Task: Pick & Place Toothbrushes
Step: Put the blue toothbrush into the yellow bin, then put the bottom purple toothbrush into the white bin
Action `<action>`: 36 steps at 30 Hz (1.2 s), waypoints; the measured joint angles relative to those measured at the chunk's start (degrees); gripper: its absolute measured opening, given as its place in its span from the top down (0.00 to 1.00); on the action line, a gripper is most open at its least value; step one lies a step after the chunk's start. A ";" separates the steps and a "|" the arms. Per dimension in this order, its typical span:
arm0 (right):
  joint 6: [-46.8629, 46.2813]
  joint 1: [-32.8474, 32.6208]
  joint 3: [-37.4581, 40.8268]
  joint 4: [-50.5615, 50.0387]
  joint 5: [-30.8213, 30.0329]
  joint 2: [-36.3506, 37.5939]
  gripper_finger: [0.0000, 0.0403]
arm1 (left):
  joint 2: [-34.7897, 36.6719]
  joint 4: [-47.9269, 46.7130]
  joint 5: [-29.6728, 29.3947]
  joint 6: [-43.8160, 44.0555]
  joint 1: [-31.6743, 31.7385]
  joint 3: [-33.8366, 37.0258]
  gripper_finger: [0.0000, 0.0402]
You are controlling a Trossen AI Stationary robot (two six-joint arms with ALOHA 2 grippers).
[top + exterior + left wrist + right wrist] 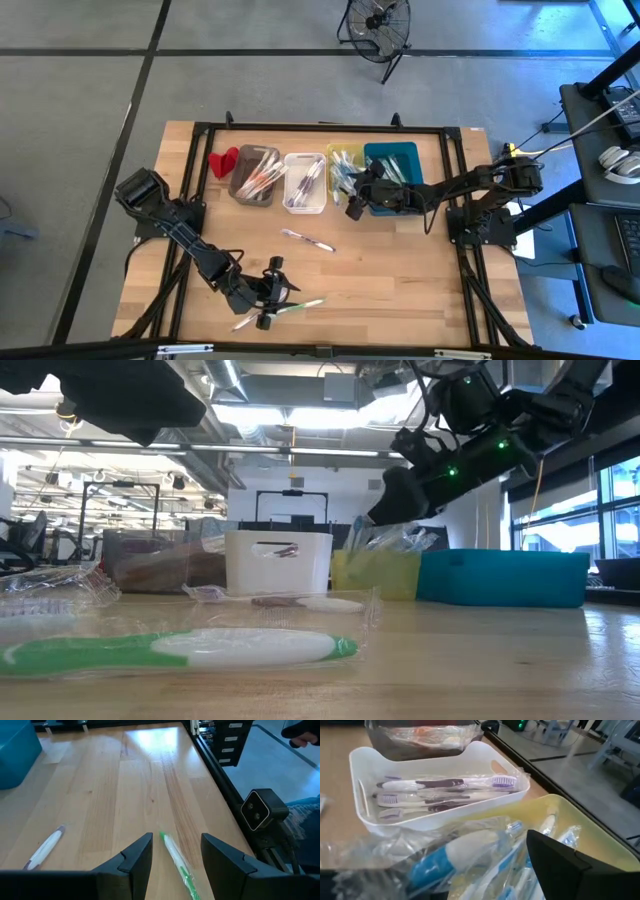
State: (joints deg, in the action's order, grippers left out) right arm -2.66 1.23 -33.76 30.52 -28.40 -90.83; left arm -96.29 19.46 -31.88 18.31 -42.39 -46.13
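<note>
Wooden desk point(400, 280) planks are carrying a back row of four bins, grey point(254, 176), white point(304, 183), yellow point(343, 168) and teal point(398, 170), each seemingly collecting toothbrushes by colour. Near the front edge the left gripper point(175, 857) is hovering with fingers parted, empty, straddling a wrapped green toothbrush point(177, 865), apparently lining up a pick. Over the yellow bin the right gripper point(352, 205) is hanging beside a wrapped blue toothbrush point(447, 855); whether it is gripping I cannot tell.
</note>
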 joint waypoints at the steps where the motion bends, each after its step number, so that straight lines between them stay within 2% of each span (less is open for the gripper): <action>1: -0.46 0.04 0.00 -0.09 0.25 0.00 0.42 | 0.00 0.00 0.00 0.00 0.00 0.00 0.60; 11: -1.90 -0.51 -0.01 -5.06 0.37 3.22 0.43 | 0.00 0.00 0.00 -0.02 0.00 0.00 0.60; 16: -7.10 -1.79 -3.72 -20.41 0.48 8.26 0.41 | 0.00 -0.01 0.00 -0.02 0.00 0.00 0.60; 22: -10.27 -5.09 -11.02 -37.65 1.88 10.39 0.38 | 0.00 0.00 0.00 -0.02 0.00 0.00 0.60; 29: -13.79 -9.98 -23.48 -52.67 15.26 10.62 0.40 | 0.00 0.00 0.00 -0.02 0.00 0.00 0.60; 36: -16.23 -15.62 -26.75 -51.77 28.65 10.59 0.46 | 0.00 0.00 1.46 0.00 -0.33 0.00 0.60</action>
State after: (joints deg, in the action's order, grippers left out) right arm -18.90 -14.38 -60.51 -21.25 0.24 -80.24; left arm -96.29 19.46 -30.42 18.31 -42.72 -46.13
